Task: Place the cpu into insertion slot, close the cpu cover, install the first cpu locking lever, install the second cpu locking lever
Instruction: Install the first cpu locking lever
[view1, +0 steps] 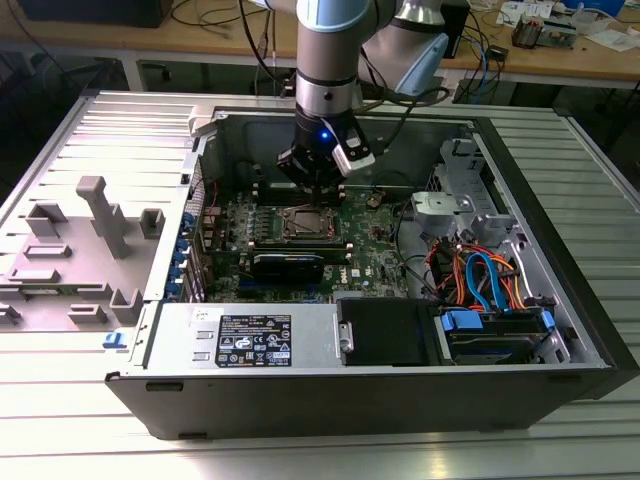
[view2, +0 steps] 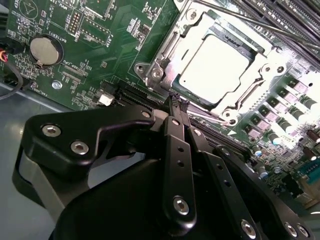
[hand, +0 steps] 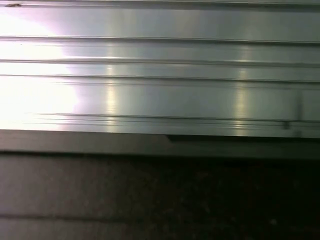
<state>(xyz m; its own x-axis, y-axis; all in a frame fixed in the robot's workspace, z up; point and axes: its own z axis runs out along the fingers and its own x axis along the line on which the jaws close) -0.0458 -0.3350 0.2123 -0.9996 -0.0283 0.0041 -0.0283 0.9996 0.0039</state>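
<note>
In the second wrist view the cpu lies flat in the insertion slot, its dull silver top showing. The cpu cover is down around it as a silver frame. A thin lever rod runs along the socket's far side. My gripper is shut with nothing between its black fingers. Its tip stands just beside the socket's near edge. In the exterior view the gripper hangs inside the open computer case, right above the insertion slot.
A green motherboard with a coin battery and long black memory slots surrounds the socket. The case holds a power supply in front and coloured cables on the exterior view's right. A grey fixture lies on the exterior view's left.
</note>
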